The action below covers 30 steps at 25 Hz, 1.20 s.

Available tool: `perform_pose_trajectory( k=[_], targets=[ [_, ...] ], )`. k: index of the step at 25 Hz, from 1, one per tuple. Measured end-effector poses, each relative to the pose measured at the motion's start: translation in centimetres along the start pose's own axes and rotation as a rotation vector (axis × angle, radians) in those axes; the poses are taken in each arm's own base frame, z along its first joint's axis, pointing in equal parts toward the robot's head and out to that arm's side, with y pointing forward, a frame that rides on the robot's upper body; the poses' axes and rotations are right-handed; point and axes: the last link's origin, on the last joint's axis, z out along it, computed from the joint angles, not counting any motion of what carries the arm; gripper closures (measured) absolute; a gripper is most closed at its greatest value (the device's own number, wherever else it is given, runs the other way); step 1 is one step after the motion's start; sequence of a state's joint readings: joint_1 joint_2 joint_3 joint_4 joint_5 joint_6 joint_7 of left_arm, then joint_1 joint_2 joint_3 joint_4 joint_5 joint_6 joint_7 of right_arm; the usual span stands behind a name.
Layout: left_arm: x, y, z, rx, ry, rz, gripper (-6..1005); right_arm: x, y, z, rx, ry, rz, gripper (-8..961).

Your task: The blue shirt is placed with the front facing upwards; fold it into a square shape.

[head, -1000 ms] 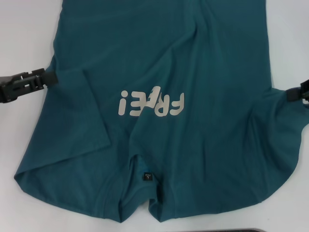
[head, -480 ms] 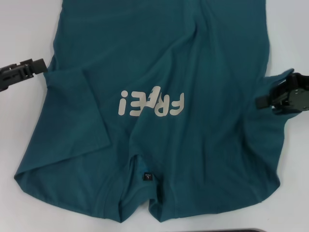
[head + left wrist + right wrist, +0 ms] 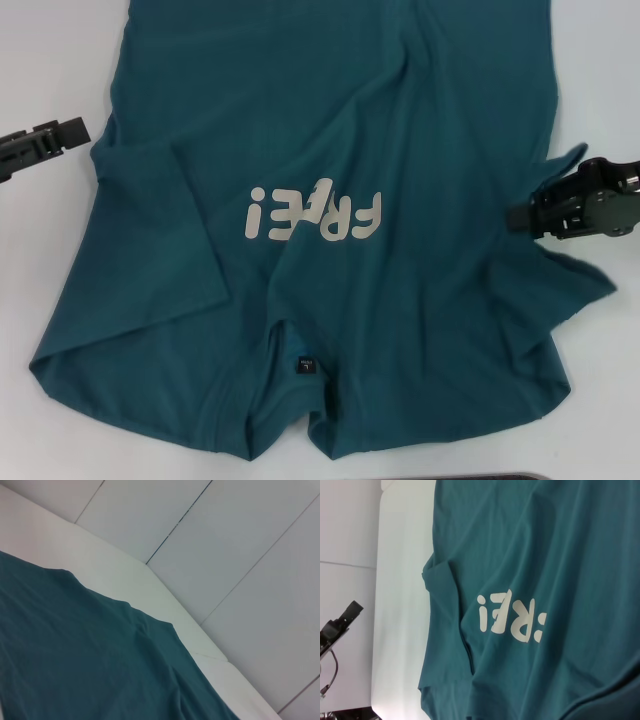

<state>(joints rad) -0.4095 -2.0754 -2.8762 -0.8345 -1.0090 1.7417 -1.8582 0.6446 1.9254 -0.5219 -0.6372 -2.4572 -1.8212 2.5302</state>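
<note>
The blue shirt lies front up on the white table, its cream lettering upside down to me and its neck tag near the front edge. Its left sleeve is folded inward over the body. My right gripper is over the shirt's right side, shut on the right sleeve, whose cloth bunches above and below it. My left gripper hovers over bare table just left of the shirt, touching nothing. The right wrist view shows the shirt and the left gripper far off. In the left wrist view only part of the shirt appears.
The white table shows bare on both sides of the shirt. A dark object peeks in at the front edge. Pale wall panels stand beyond the table's far edge.
My right gripper has moved left over the shirt, dragging the right sleeve inward. My left gripper has pulled back left and away from the shirt's edge.
</note>
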Motion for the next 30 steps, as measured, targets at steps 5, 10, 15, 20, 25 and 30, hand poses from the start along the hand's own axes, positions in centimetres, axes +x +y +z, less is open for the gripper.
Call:
perform_pose_trajectory(
  k=[5,10,15,20,25,30],
  targets=[
    [0.0,-0.2,0.0,0.014,0.005,-0.002,296,-0.4,0.6,0.1,-0.051,-0.029,-0.016,685],
    [-0.1,-0.3,-0.1,0.020,0.006,-0.004,296,-1.0,1.4,0.9,-0.102,-0.045,-0.045,585],
    [-0.3,-0.4,-0.4,0.029,0.010,-0.012,296,-1.5,2.1,1.9,-0.158,-0.072,-0.086,585],
    [-0.5,-0.5,-0.6,0.036,0.012,-0.022,296,-0.7,1.4,0.7,-0.050,0.033,-0.093,586],
    [-0.6,-0.5,-0.7,0.039,0.014,-0.027,296,-0.2,0.0,-3.1,0.094,0.042,-0.073,586],
    [-0.6,-0.6,-0.6,0.040,0.017,-0.040,296,0.2,-0.2,-5.1,0.135,0.032,-0.068,586]
  ],
)
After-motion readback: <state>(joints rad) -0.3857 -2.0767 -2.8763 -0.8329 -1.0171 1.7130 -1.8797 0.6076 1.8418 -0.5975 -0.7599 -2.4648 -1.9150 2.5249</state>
